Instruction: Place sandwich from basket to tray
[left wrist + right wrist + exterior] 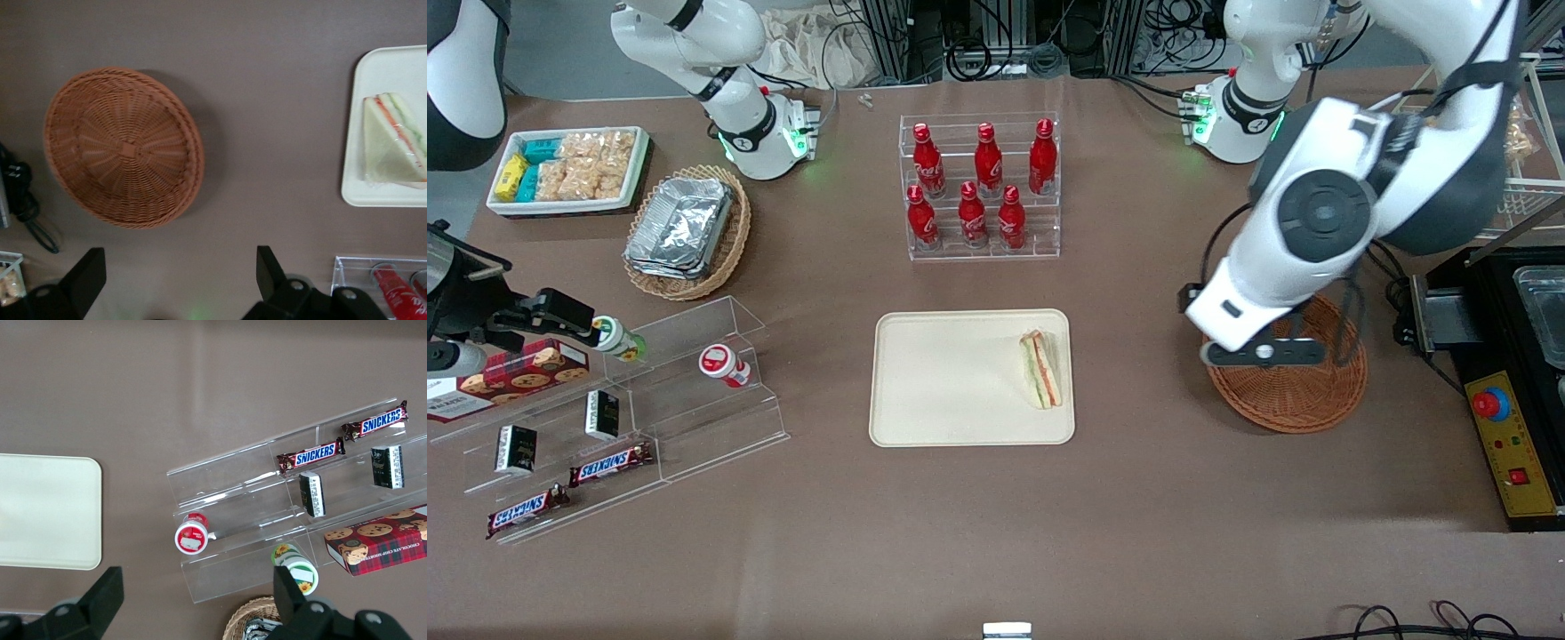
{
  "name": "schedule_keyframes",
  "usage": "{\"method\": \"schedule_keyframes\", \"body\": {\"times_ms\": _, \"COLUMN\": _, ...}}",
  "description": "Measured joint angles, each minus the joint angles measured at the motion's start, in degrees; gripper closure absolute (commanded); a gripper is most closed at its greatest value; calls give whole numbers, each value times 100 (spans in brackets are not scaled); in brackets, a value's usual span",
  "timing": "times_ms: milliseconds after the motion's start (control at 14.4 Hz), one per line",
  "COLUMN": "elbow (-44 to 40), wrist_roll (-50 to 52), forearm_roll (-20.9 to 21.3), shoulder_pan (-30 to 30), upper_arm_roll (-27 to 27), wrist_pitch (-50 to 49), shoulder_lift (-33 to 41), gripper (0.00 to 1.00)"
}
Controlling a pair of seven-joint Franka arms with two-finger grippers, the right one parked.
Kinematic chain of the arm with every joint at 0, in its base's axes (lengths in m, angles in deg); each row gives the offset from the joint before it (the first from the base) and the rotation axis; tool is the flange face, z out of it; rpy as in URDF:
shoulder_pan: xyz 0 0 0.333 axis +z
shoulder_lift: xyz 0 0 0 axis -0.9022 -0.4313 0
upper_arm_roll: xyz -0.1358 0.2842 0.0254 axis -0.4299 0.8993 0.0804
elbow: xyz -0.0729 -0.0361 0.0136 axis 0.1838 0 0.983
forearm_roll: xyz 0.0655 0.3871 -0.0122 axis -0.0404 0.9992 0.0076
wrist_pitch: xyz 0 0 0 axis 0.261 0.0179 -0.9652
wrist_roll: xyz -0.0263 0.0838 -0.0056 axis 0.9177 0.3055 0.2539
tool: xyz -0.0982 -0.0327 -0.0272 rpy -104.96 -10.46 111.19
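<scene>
On the brown tabletop, toward the parked arm's end, a white bin holds snack packets, and a tan basket beside it holds foil trays. Nearer to the camera, a clear stepped shelf carries Snickers bars and small bottles. In the middle, a clear rack holds six red bottles. Nearer to the camera than the rack lies the tray. The sandwich rests on the tray, close to the rim that faces the working arm's end. Well apart from the tray, toward the working arm's end, sits the basket with nothing in it. The gripper hangs above the basket, its jaws spread wide and holding nothing.
</scene>
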Motion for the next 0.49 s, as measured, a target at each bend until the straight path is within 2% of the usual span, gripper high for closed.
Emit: {"method": "schedule_keyframes", "body": {"times_ms": 486, "elbow": 2, "wrist_roll": -218, "forearm_roll": -86, "shoulder_pan": 1059, "upper_arm_roll": 33, "wrist_pitch": -508, "shoulder_lift": 674, "gripper": 0}}
